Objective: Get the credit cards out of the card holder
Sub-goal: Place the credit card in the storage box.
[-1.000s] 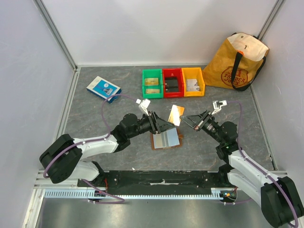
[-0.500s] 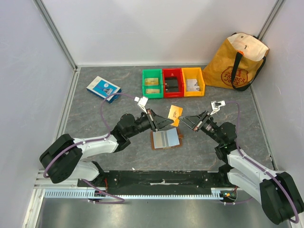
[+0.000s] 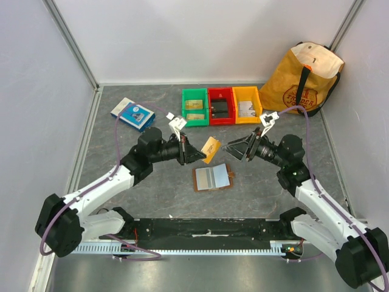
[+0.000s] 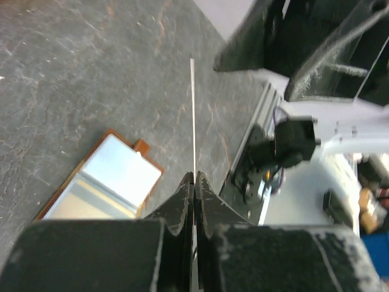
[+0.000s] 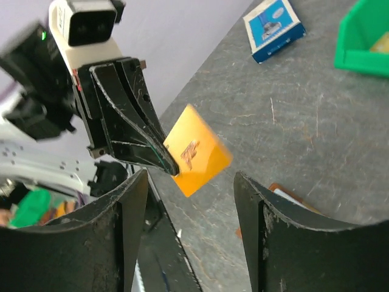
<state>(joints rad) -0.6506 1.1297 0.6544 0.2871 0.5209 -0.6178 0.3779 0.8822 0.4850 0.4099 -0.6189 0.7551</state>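
Note:
One tan-gold credit card (image 3: 210,149) hangs in the air above the table, pinched at its edge by my shut left gripper (image 3: 199,153). The left wrist view shows the card (image 4: 192,115) edge-on as a thin line rising from the closed left gripper (image 4: 194,177). My right gripper (image 3: 229,149) faces it from the right, open and holding nothing. In the right wrist view the card (image 5: 197,152) sits just beyond the spread right gripper (image 5: 191,176). The card holder (image 3: 213,177) lies open on the table below, pale inner faces up, also visible as the card holder (image 4: 109,182).
Green (image 3: 194,106), red (image 3: 220,105) and yellow (image 3: 247,104) bins stand in a row at the back. A yellow tote bag (image 3: 302,79) leans in the back right corner. A blue-and-white box (image 3: 132,113) lies at the back left. Walls close three sides.
The left gripper shut on the card and the right gripper opened and let go. The left arm has drawn the card leftwards, away from the right gripper.

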